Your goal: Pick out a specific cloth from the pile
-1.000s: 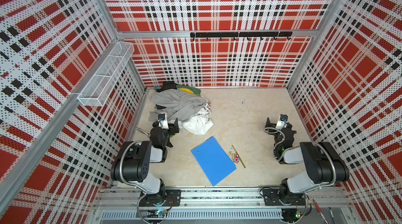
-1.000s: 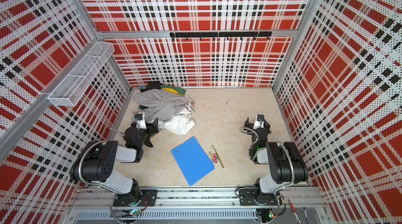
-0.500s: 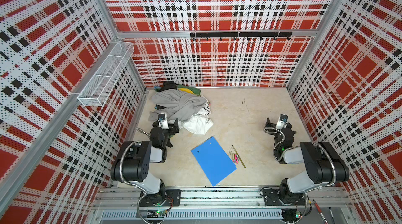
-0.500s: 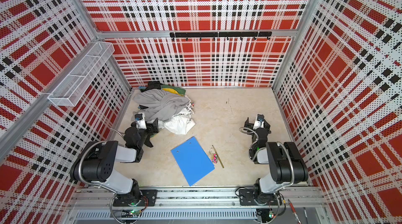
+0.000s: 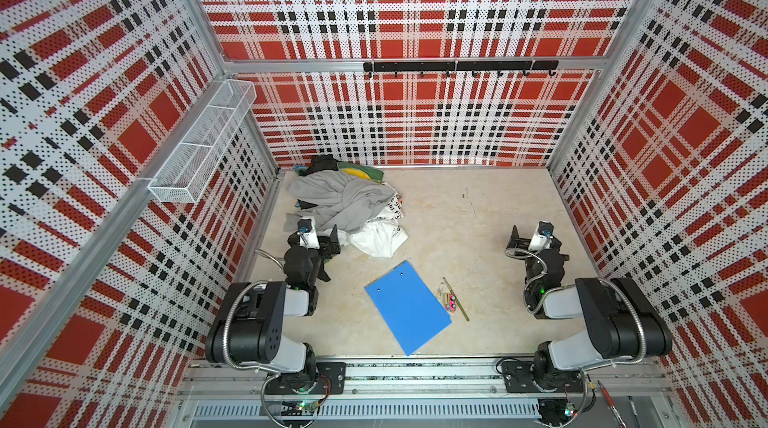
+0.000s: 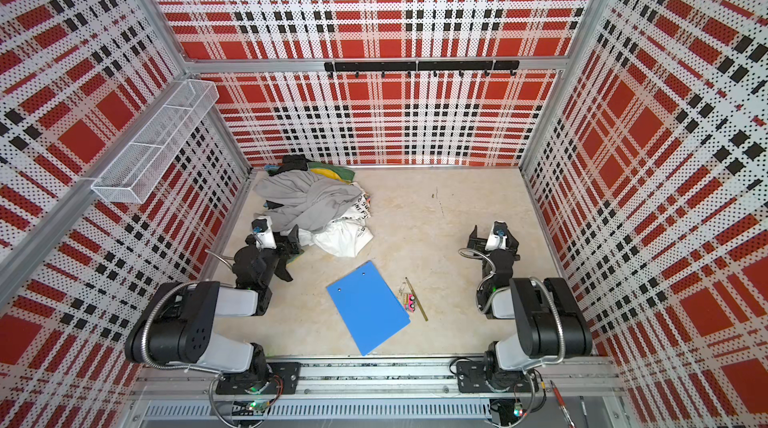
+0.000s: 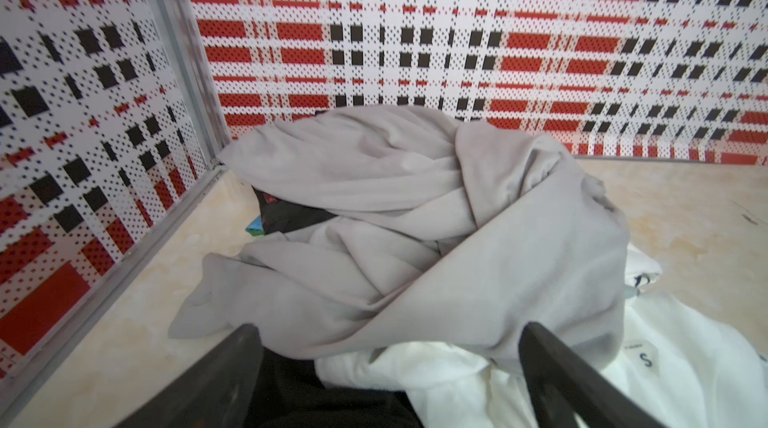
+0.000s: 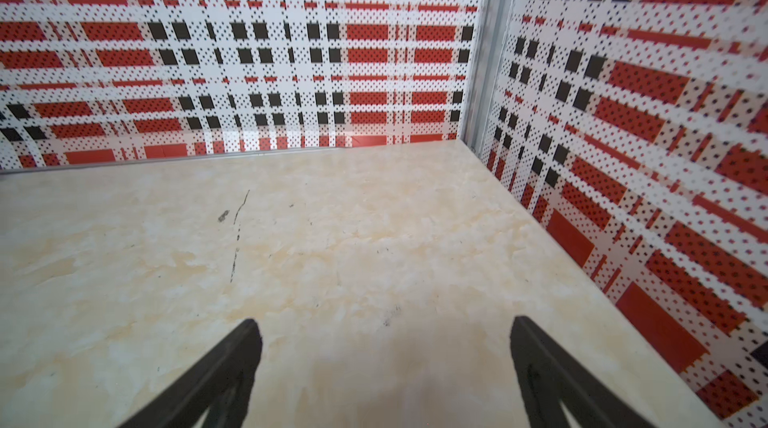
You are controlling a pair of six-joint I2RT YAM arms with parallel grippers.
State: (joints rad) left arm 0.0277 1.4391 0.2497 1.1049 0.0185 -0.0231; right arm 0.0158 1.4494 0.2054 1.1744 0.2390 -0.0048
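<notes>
**Only the arms have moved: both pairs of fingers wide, the cloth untouched**

Over the last second both arms have shifted slightly, but no garment has. The left fingers stand wide and empty at the near edge of the pile. The right fingers are just as wide over bare bench, well apart from any fabric. By my reading, the pick has not begun.

Just ahead of the left fingers lie the grey garment and, beside it, the white garment. Farther in, under a grey fold, a black patch with a red fleck peeks out. This is probably the cloth, mostly buried. Something dark also sits between the left fingers at their base; I cannot tell whether it is fabric.

Only the left wrist view shows that black gap clearly. Both top views add a black lump at the pile's far end, hidden from the wrist by the grey, and the blue clipboard between the arms.
</notes>
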